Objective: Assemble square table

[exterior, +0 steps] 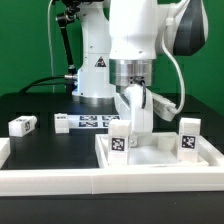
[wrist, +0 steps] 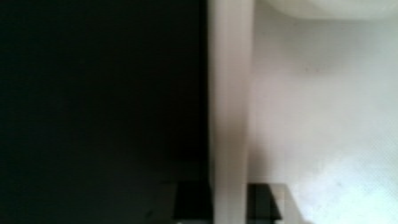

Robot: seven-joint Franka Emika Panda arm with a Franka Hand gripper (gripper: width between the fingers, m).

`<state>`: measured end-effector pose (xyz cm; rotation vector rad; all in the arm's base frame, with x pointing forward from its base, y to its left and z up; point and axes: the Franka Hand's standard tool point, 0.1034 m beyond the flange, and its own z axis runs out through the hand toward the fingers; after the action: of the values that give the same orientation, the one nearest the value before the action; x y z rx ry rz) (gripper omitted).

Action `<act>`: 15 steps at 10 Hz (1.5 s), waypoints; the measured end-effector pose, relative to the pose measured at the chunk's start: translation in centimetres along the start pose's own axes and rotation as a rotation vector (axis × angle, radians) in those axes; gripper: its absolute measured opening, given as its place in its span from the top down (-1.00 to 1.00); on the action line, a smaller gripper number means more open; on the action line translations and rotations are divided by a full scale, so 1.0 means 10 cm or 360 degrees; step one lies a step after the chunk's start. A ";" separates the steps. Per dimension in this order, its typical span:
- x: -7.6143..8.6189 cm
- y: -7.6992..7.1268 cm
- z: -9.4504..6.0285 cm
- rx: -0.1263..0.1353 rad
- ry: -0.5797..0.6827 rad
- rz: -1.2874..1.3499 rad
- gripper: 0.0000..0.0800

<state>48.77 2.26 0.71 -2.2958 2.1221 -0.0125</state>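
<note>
The white square tabletop (exterior: pixel 160 152) lies underside up at the exterior view's right, with its raised rim showing. Two white tagged legs stand on it, one at the near left corner (exterior: pixel 121 140) and one at the right corner (exterior: pixel 188 134). My gripper (exterior: pixel 134 112) reaches down onto the tabletop's back edge, just behind the left leg. In the wrist view the gripper (wrist: pixel 230 203) straddles the tabletop's rim (wrist: pixel 231 100), with a dark finger (wrist: pixel 192 203) pressed against each side of it. Two loose legs lie on the black table, one at far left (exterior: pixel 22 124) and one near it (exterior: pixel 62 122).
The marker board (exterior: pixel 95 122) lies flat behind the tabletop, in front of the robot base (exterior: pixel 95 70). The long white L-shaped border wall (exterior: pixel 60 178) runs along the front and encloses the tabletop's front side. Black cables hang at the back left.
</note>
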 end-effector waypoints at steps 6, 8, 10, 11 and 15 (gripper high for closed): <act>0.11 0.06 0.00 -0.0048 -0.0019 -0.0188 0.85; 0.13 0.09 0.00 -0.0053 -0.0019 -0.0310 0.85; 0.19 0.12 0.00 -0.0058 -0.0016 -0.0518 0.85; 0.31 0.12 0.00 -0.0080 -0.0013 -0.0686 0.85; 0.57 0.02 -0.05 -0.0061 0.0033 -0.1315 0.84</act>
<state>49.00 -3.43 1.22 -2.9976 1.0369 -0.0043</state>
